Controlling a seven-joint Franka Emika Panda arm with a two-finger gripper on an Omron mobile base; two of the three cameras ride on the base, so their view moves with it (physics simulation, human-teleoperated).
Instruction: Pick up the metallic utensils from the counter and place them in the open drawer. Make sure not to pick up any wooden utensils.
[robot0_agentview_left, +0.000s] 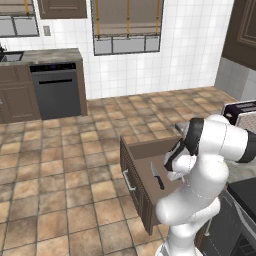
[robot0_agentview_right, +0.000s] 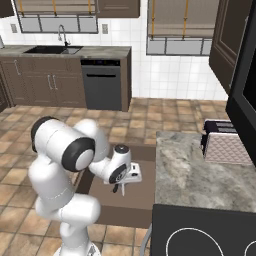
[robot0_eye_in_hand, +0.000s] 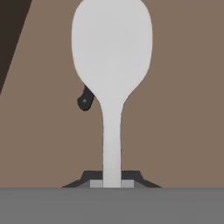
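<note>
- The robot's end effector (robot0_eye_in_hand: 112, 183) hangs over the open drawer (robot0_agentview_left: 145, 150), clenched on the handle of a pale grey spoon (robot0_eye_in_hand: 112, 65) whose round bowl points away from the hand.
- A small knife (robot0_agentview_left: 157, 176) with a steel blade and black handle lies on the drawer's brown floor; in the hand view its black handle end peeks out from behind the spoon.
- In the right base view, the end effector hovers above the drawer, just beside the marbled stone surface (robot0_agentview_right: 195, 175).
- A toaster (robot0_agentview_right: 225, 142) stands on that surface, near its far end.
</note>
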